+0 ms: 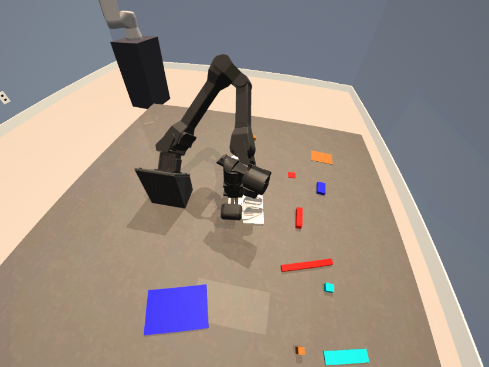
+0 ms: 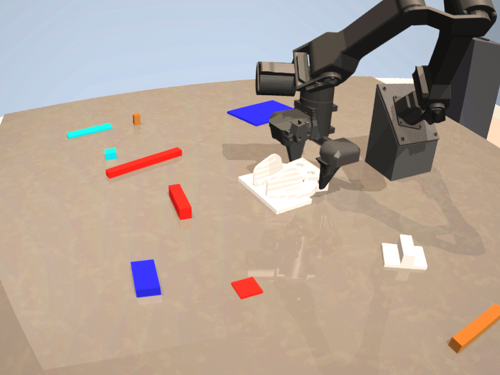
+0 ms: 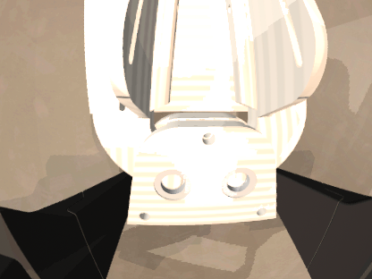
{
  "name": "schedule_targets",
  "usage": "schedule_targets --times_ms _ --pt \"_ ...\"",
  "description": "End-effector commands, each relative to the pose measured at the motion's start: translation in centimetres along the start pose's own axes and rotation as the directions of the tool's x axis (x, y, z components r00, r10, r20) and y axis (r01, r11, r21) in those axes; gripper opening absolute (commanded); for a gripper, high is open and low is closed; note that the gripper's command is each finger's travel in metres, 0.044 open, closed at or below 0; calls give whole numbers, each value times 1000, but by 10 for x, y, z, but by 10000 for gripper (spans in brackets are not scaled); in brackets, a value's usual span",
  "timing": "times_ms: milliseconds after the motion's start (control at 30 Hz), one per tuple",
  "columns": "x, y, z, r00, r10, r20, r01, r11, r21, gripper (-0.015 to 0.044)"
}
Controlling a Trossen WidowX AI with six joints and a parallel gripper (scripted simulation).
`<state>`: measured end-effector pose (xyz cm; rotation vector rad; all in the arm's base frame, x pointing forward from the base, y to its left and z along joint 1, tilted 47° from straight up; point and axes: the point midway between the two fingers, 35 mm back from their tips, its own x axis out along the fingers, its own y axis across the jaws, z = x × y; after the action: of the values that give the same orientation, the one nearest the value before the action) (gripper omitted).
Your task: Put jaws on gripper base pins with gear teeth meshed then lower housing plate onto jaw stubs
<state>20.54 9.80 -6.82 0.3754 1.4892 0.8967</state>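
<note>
The white gripper base [image 1: 254, 220] [image 2: 289, 205] [image 3: 99, 58] lies flat on the table. Two white jaws stand on it side by side, the left jaw [image 3: 138, 54] and the right jaw [image 3: 286, 76] in the wrist view. The white housing plate [image 2: 305, 168] [image 3: 203, 198] lies over their rear ends and looks about level. Round stub tops show inside its two holes. My gripper [image 2: 309, 173] [image 3: 203, 172] is shut on the housing plate, one finger at each side edge. The pins and gear teeth are hidden, and I cannot tell whether the plate is fully seated.
A white stand with an upright block [image 2: 407, 251] is near the arm's side. Red bars [image 1: 298, 217] [image 1: 306, 265], a blue block [image 1: 321, 187] and a red tile [image 1: 291, 174] lie beyond the base. A blue sheet [image 1: 176, 309] lies toward the front in the top view.
</note>
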Motion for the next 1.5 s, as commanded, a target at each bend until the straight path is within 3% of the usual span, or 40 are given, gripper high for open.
schedule_targets --times_ms 0,767,900,1333,1467 --pt "1 0 0 1000 0 0 0 1000 4 351" --pt "1 0 0 1000 0 0 0 1000 4 351" --pt "0 0 0 1000 0 0 0 1000 2 440" --pt "0 0 0 1000 0 0 0 1000 2 440" --pt "-14 -2 2 1000 -5 0 5 1000 3 440"
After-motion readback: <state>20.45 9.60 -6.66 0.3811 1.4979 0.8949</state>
